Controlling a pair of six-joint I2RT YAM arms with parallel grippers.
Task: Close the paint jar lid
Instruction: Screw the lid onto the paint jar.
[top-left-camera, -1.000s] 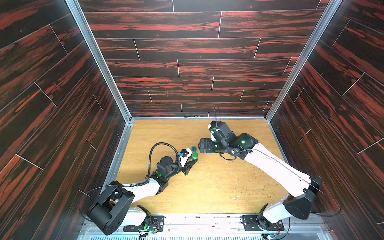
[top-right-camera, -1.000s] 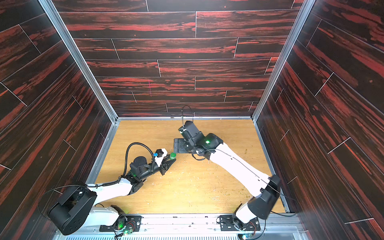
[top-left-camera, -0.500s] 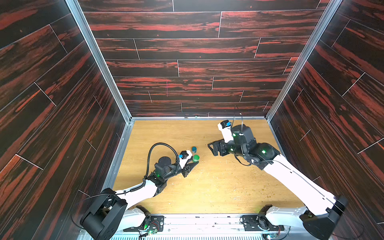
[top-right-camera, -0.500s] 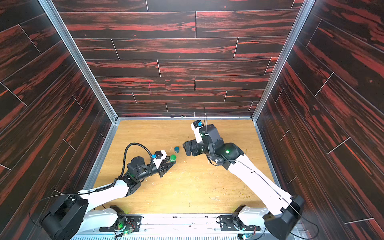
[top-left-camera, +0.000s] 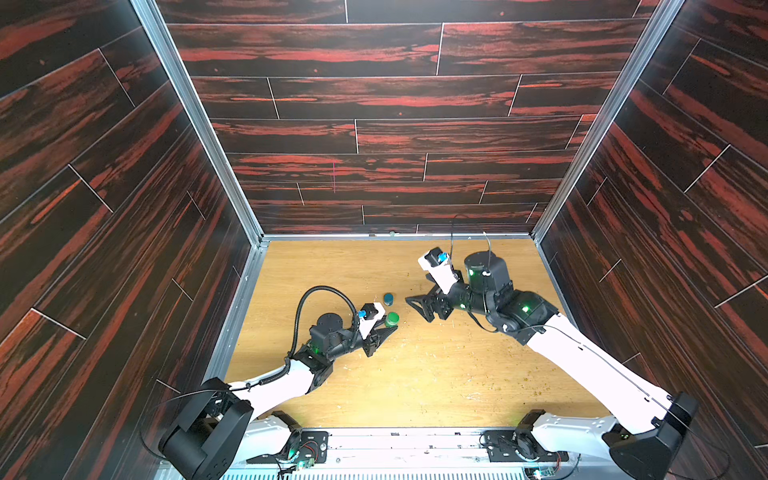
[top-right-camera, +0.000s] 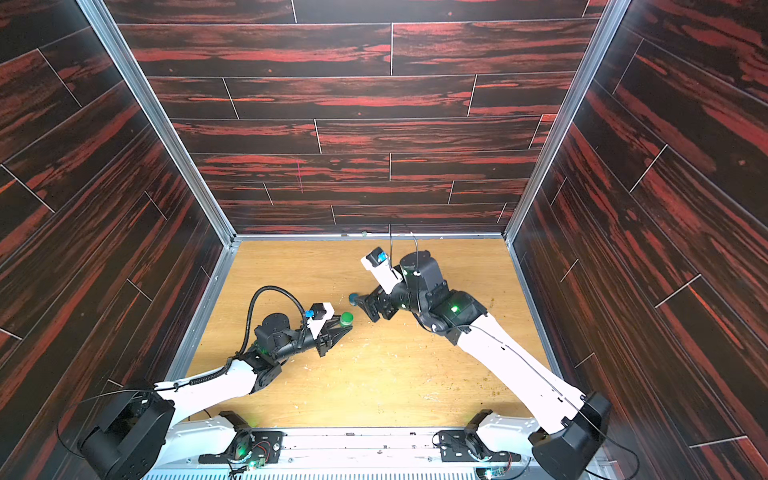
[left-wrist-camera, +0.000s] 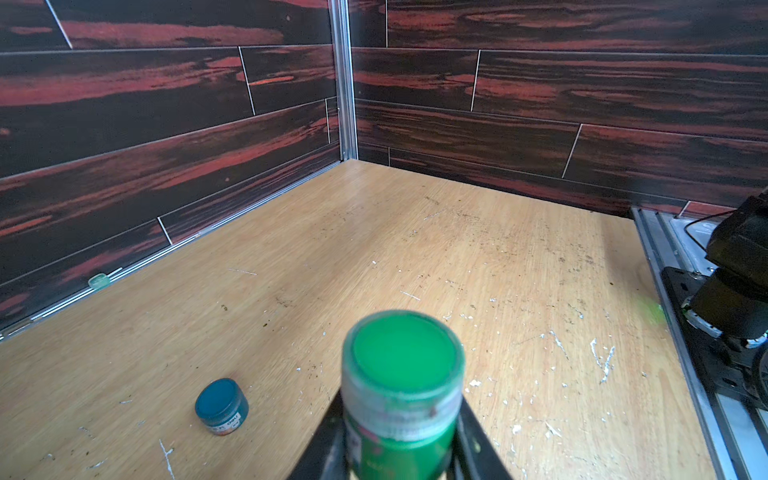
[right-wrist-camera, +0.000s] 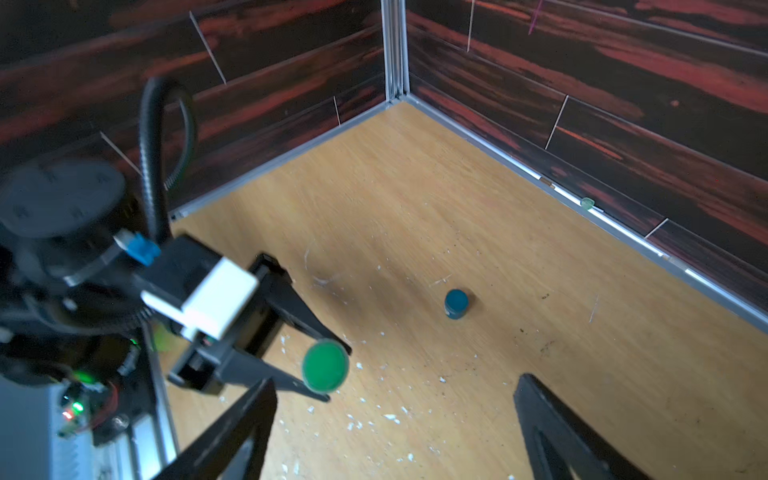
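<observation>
Jaws of the left gripper (top-left-camera: 390, 325) pinch the green paint jar (left-wrist-camera: 401, 390) by its body. The right gripper (top-left-camera: 419, 308) has its jaws spread wide and empty, and faces that jar from near. Just beyond the left jaws a small blue jar (top-left-camera: 388, 297) stands on the scratched, white-flecked wooden table (top-left-camera: 415, 382). Dark red plank walls (top-left-camera: 374, 137) enclose the table. Both arms reach out well above the table, with forearms slanting inward.

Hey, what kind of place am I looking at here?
Probably a robot test enclosure: dark red-streaked wood-pattern wall panels box in a light wooden tabletop, with white-and-black left arm and right arm mounted on a metal rail at its front.
</observation>
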